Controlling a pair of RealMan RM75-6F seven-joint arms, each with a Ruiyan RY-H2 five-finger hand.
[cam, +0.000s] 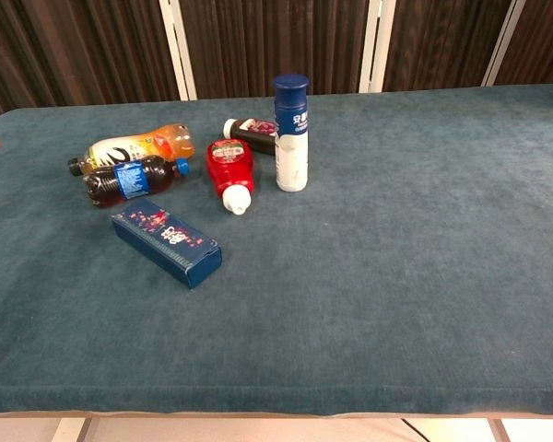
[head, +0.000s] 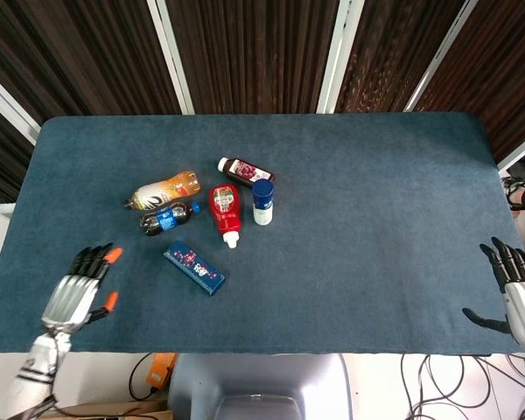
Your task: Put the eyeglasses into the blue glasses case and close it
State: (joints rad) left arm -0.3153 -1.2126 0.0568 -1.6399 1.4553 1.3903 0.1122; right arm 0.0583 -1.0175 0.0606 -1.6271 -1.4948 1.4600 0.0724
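Left hand (head: 77, 294) is sitting over the near-left corner of the blue-cloth table (head: 376, 219), fingers spread apart with nothing in them, orange tips pointing up the table. Right hand (head: 516, 293) is hanging off the near-right edge, fingers fanned out too, holding nothing.

Quick count of what I've got on the cloth: five bottles and one box, all bunched left of centre.
- one orange drink bottle (head: 162, 190) lying on its side
- one dark cola bottle with a blue label (head: 168, 217) lying just in front of it, the two pretty much side by side
- one red squeeze bottle with a white cap (head: 225, 208) lying down, cap toward me
- one small dark bottle with a purple-red label (head: 245, 171) lying behind the red one
- one white bottle with a blue cap (head: 262, 201) standing upright just right of the red one

Then there's one dark blue rectangular box with pink and white print (head: 193, 268), lying flat at an angle, nearer to me than the bottles and not touching any of them. It's the only blue case-shaped thing I see, but honestly I can't tell if it's the glasses case. It's closed, to the right of my left hand with bare cloth between them, and well apart from the right hand.
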